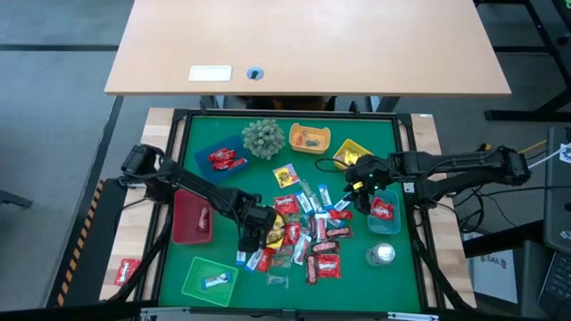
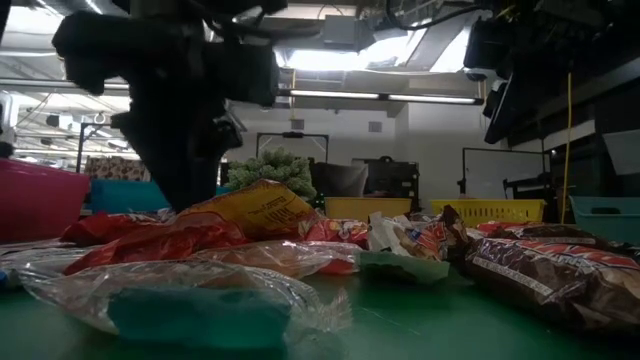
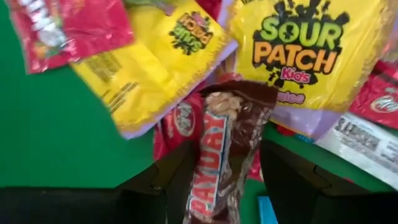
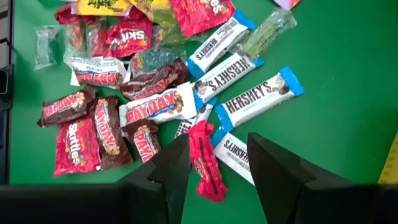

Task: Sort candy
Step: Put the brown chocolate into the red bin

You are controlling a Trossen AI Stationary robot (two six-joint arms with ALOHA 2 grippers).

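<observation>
The candy [image 1: 308, 236] lies in a heap of small wrapped packets on the middle of the green mat [image 1: 357, 285]. My left gripper [image 1: 252, 236] is down at the heap's left edge and open. In its wrist view the fingers stand on either side of a brown PayDay bar [image 3: 217, 149], with a gap on each side; yellow Sour Patch packets [image 3: 305, 50] lie just beyond. My right gripper [image 1: 357, 187] hangs open above the mat by the yellow tray. Between its fingers [image 4: 217, 146] I see a red packet [image 4: 205, 162] lying on blue-white Hershey's bars [image 4: 261, 96].
Trays ring the heap: red [image 1: 183, 234] at left, green [image 1: 201, 287] near left, blue [image 1: 207, 143], orange [image 1: 310, 138] and yellow [image 1: 352, 152] at the far side, teal [image 1: 393, 198] at right. A spiky plant ball [image 1: 265, 138] stands far centre. One red packet [image 1: 128, 267] lies off the mat.
</observation>
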